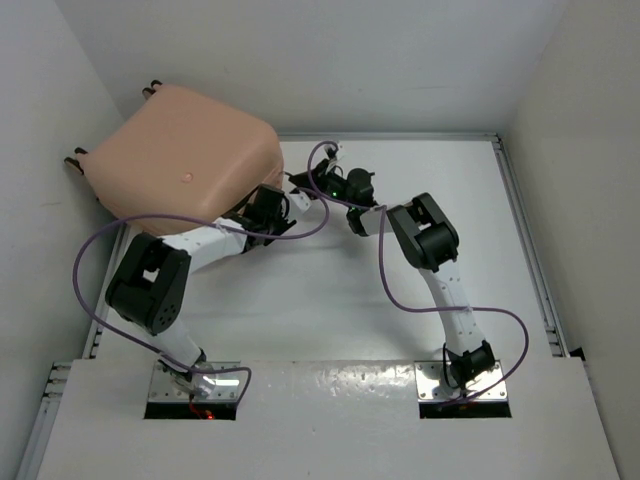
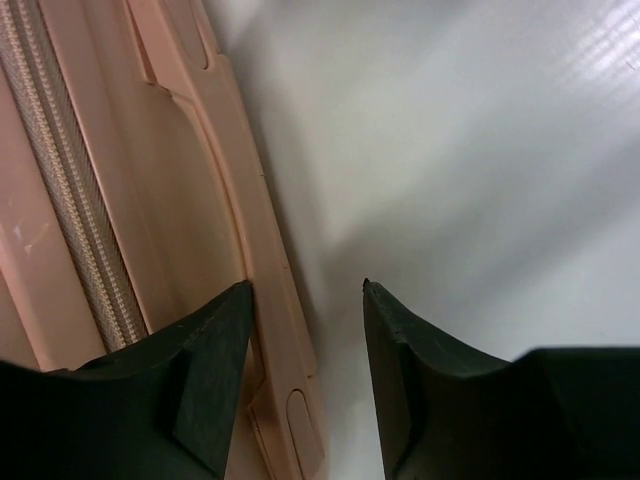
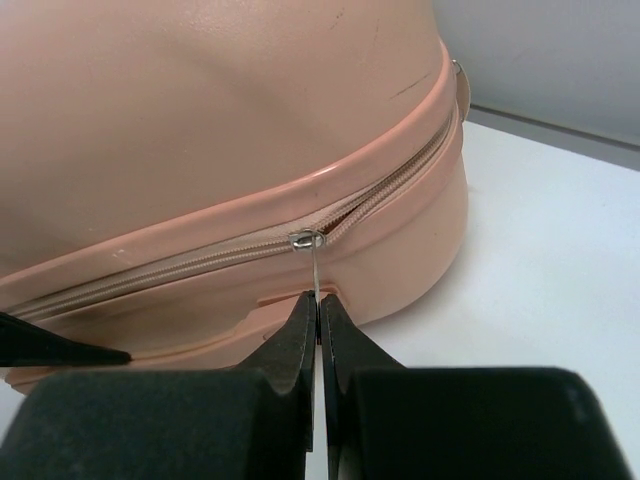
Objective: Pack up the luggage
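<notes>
While on luggage point(image 3: 200, 120) zipper point(image 3: 306, 240), right tool point(image 3: 320, 298).

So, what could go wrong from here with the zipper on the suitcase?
1. The right claw pinches the thin zipper pull only at its very tips; it may slip out.
2. The left claw stands open beside the luggage, not clamping, so the luggage may slide on the smooth table.
3. The slider may jam at the rounded corner.
</notes>
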Available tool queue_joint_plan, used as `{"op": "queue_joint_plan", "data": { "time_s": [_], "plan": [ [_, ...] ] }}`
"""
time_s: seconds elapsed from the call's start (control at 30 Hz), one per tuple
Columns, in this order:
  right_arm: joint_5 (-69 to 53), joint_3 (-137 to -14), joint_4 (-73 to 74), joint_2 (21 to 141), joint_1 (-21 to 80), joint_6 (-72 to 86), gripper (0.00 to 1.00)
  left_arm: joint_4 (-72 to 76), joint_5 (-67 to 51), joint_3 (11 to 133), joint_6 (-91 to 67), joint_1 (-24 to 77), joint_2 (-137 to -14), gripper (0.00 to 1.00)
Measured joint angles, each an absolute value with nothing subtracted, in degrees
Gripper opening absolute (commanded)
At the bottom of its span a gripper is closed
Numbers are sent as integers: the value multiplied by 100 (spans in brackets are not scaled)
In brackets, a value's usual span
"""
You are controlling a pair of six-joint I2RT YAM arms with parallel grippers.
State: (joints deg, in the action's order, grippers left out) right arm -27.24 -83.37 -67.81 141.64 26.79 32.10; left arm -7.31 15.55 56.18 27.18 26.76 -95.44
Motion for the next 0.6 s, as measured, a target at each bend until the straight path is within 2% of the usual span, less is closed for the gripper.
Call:
{"op": "queue_joint_plan", "data": {
  "time_s": [0.17,0.33,0.6],
  "plan": [
    [-2735,-8663,-6600,14324,2659,3186,0,-532,1485,5682,2655,2556,-9692,64],
    [-2733,-8790,-6547,14398,2657,3188,0,-447,1594,5728,2637,2552,-9841,64],
    [-2716,-8790,-6543,14398,2652,3186,0,-239,2200,5841,2630,2587,-10215,56]
  ]
}}
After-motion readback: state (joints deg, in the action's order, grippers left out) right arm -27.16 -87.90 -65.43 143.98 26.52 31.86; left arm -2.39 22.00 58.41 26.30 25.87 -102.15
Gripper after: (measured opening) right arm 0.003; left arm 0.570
